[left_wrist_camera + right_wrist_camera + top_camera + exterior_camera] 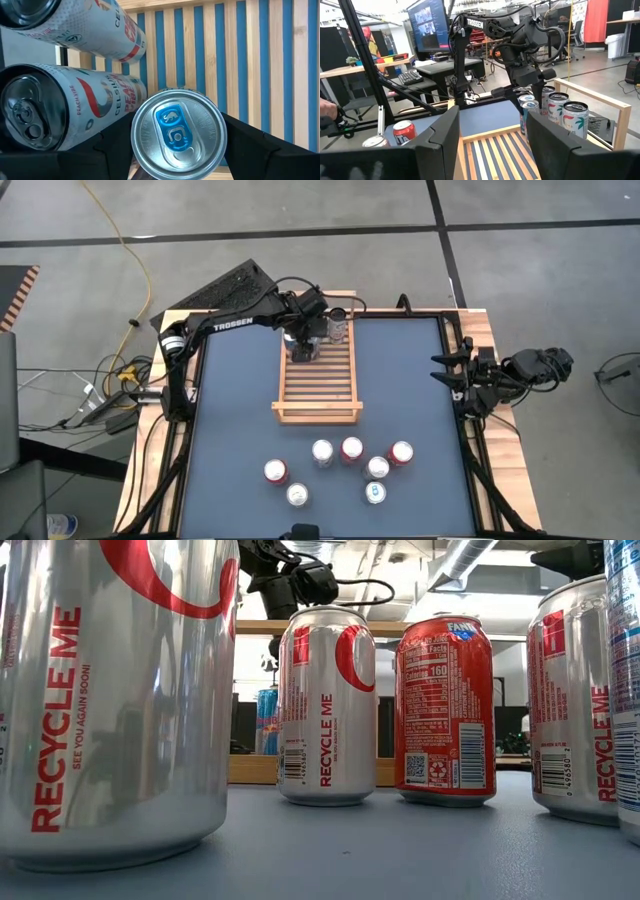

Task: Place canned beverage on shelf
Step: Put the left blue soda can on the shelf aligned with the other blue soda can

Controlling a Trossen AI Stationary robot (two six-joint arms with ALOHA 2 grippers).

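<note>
Grey concrete floor surrounds the dark blue-grey tabletop, where everything is playing out. Biggest thing on it is the light-wood slatted shelf with a raised rail at each short end, sitting toward the far middle of the table. Over its far end reaches the dark left arm, and the left gripper has its jaws part open around a silver can with a blue tab, which stands upright right over the slats. Just beside it, at the far rail, stand three white cans with peach lettering (top-down they show only as a small cluster). Off at the right edge of the table the right arm waits, and the right gripper has its jaws parted with nothing between them. Down at the near end of the table, well apart from the shelf, seven loose cans stand upright in a scatter: red-topped ones such as and silver ones such as.
</note>
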